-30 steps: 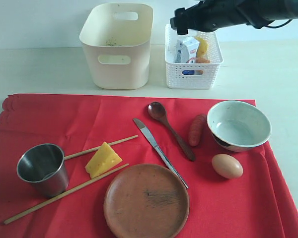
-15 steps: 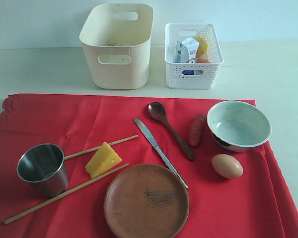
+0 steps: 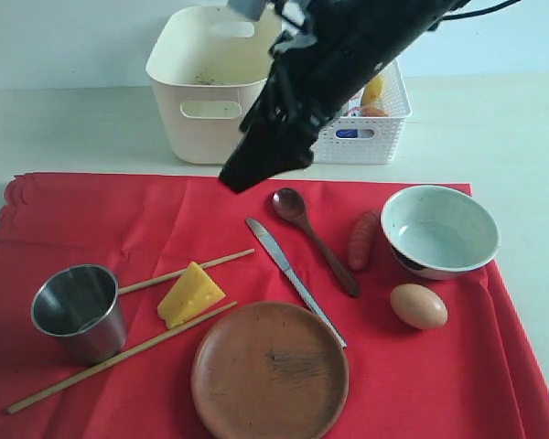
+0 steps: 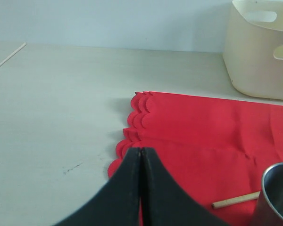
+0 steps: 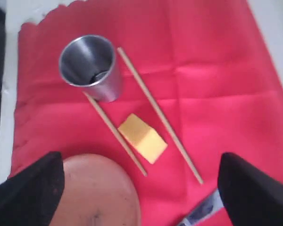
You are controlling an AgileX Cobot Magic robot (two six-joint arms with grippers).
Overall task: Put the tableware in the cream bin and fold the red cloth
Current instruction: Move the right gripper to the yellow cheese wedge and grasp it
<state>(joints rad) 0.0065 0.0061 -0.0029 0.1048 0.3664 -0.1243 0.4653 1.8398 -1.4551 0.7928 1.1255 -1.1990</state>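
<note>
The red cloth lies spread flat over the near part of the table, its scalloped edge to the left. Beyond its far edge stands the cream bin, with the white lattice basket just to its right, food packed inside.

My right arm reaches in from the far right, crossing in front of the bin and the basket. My right pincer hangs above the cloth with its jaws spread wide and nothing between them. My left pincer hovers well above the table at the near left edge of the cloth, its jaws pressed together on nothing.

All the tableware rests on the cloth. The round brown plate is nearest, in the middle. The pale bowl stands at the right. The steel cup stands upright at the near left. The two chopsticks slant from the near left up toward the middle, with a wedge of cheese between them. The knife lies slanted in the middle, its near end at the plate's right rim. The wooden spoon lies just right of it. An orange carrot-like piece lies between spoon and bowl, and an egg sits just near of the bowl.
</note>
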